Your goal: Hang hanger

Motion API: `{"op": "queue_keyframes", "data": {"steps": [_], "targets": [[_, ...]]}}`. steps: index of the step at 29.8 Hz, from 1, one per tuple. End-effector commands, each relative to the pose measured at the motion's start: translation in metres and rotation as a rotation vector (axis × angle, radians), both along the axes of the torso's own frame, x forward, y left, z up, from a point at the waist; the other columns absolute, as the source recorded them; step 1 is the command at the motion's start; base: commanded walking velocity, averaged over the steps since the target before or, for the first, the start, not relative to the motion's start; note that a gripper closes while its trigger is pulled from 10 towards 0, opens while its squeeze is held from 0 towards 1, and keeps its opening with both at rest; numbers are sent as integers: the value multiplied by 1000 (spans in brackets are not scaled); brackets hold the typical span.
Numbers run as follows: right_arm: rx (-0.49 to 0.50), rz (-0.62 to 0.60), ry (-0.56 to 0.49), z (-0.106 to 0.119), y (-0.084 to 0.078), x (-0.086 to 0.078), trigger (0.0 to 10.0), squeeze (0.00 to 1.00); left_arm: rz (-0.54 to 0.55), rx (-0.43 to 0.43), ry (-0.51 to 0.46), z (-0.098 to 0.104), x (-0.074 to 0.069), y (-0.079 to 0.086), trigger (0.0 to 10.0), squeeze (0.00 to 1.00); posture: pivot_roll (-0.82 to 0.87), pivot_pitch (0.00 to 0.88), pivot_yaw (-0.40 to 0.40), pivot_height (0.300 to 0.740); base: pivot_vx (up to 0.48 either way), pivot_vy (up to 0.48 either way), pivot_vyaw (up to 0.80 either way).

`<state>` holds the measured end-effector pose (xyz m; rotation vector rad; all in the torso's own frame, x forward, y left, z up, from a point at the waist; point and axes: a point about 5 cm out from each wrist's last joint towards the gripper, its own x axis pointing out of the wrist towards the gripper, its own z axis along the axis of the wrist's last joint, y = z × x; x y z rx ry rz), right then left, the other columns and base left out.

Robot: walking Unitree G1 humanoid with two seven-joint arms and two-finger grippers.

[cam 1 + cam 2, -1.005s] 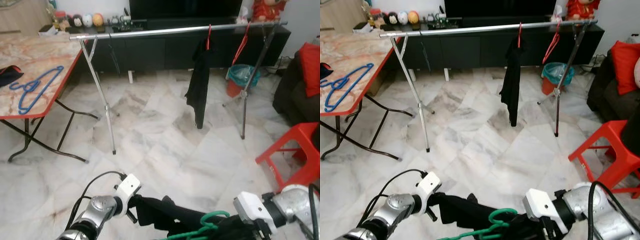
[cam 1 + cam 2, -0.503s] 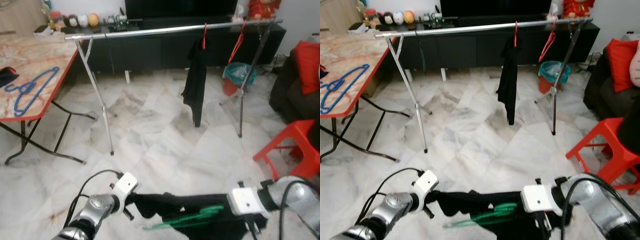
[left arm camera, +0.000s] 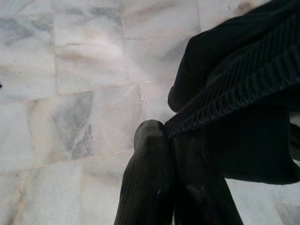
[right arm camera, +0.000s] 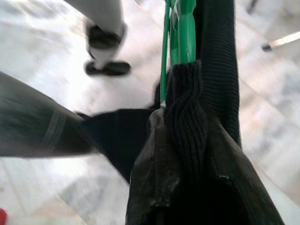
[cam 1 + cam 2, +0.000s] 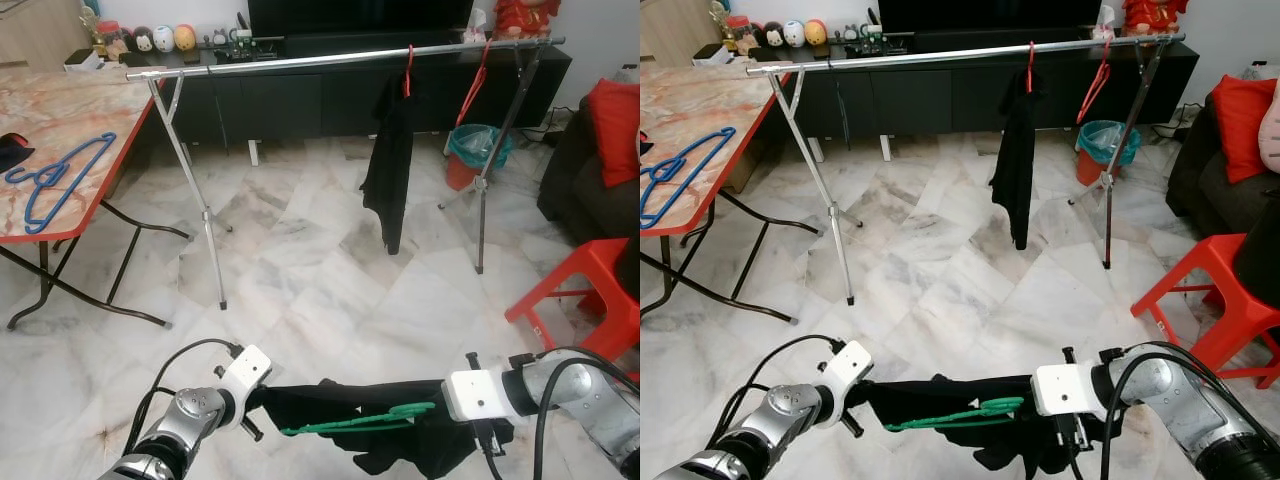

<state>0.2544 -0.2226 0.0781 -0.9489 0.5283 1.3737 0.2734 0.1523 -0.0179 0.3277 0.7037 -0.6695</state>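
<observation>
1. No brand, label or writing can be read on anything in these views.
2. The task's thing is a green hanger, thin and plastic-looking, lying nearly level inside a black ribbed garment. Both are held low in front of the robot, above the marble floor, stretched between the two grippers.
3. The left gripper holds one end of the black garment; its fingers are pressed together on the ribbed cloth.
4. The right gripper grips the other end, its fingers clamped on a bunched fold of the garment, with the green hanger running away just beyond the fold.
5. Well ahead stands a silver clothes rail on crossed legs. A black garment on a red hanger hangs from it right of the middle, and an empty red hanger hangs near its right end.
6. To the robot's left is a marble-patterned surface with a red edge; a blue hanger lies on it.
7. To the right stands a red plastic stool. Behind the rail is a long black cabinet, with a teal bin beside it.
</observation>
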Motion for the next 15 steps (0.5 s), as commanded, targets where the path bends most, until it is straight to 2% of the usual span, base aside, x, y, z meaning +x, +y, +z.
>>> {"op": "queue_keyframes", "data": {"steps": [1,3,5,10,12,15], "targets": [[-139,-97,-25,8,-35,5,10000,0,150,191,95,-13,-19,58,10000,0,-31,45,34,740,0,0,0],[-197,-106,-37,7,-41,6,10000,0,149,193,95,-14,-19,58,10000,0,-32,43,33,740,0,0,0],[-179,-145,-46,8,-41,9,10000,0,147,194,97,-14,-19,57,10000,0,-28,45,31,740,0,0,0],[-154,-154,-64,12,-39,12,10000,0,148,199,100,-15,-20,58,10000,0,-29,45,31,740,0,0,0],[-147,-234,-99,17,-44,19,10000,0,147,202,104,-16,-22,59,10000,0,-32,47,30,740,0,0,0],[-145,-246,-110,20,-46,21,10000,0,146,202,106,-16,-22,59,10000,0,-31,45,30,740,0,0,0]]}}
